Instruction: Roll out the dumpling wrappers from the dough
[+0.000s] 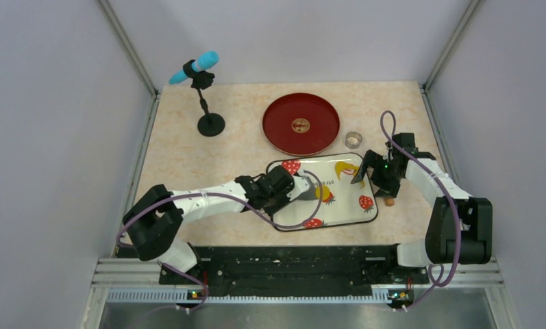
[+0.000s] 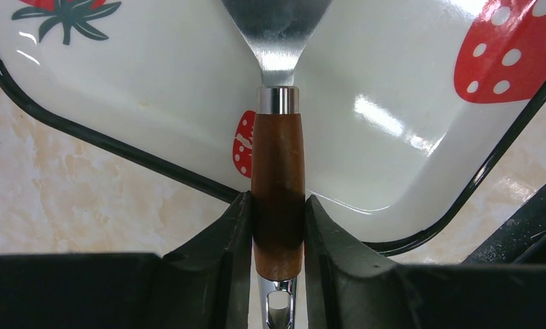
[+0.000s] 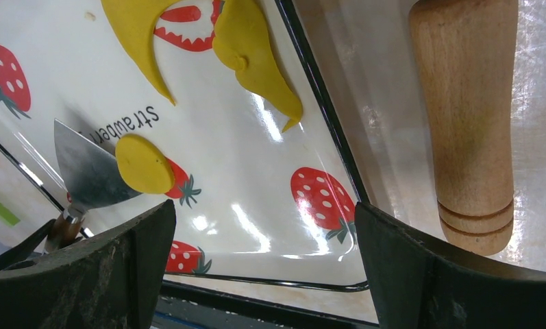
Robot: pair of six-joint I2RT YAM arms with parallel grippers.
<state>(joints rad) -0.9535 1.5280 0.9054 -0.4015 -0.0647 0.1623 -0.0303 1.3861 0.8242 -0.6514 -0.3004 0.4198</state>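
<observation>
Gently now: the small round disc of bright yellow dough [image 3: 144, 164] lies on the white enamel tray with the black rim and red strawberry prints [image 3: 64, 75]. Its left part overlaps the front edge of the steel spatula with the brown wooden handle [image 3: 85, 171], so the job, as I read it, is to lift that wrapper whole. The views do not settle whether the blade is already under it or only meets its edge. Your left gripper [image 2: 278, 205] is clamped on the handle [image 2: 278, 157], low near its end, which gives the blade a long lever. Hold the blade nearly flat to the enamel and slide rather than pry, or the soft disc will likely fold or tear. Push over bare white tray, away from the thin yellow leftover sheet with the curved cut-outs [image 3: 256, 55], which lies apart from the disc toward the far right corner. Your right gripper [image 3: 263, 212] hangs above the tray's right end with its jaws wide and nothing between them; it could steady the rim if the tray slides. The tan wooden roller [image 3: 468, 123] lies on the table just beside that rim, so mind it if the right arm comes down. The round red plate [image 1: 301, 125] behind the tray looks the likely place to set the wrapper.
</observation>
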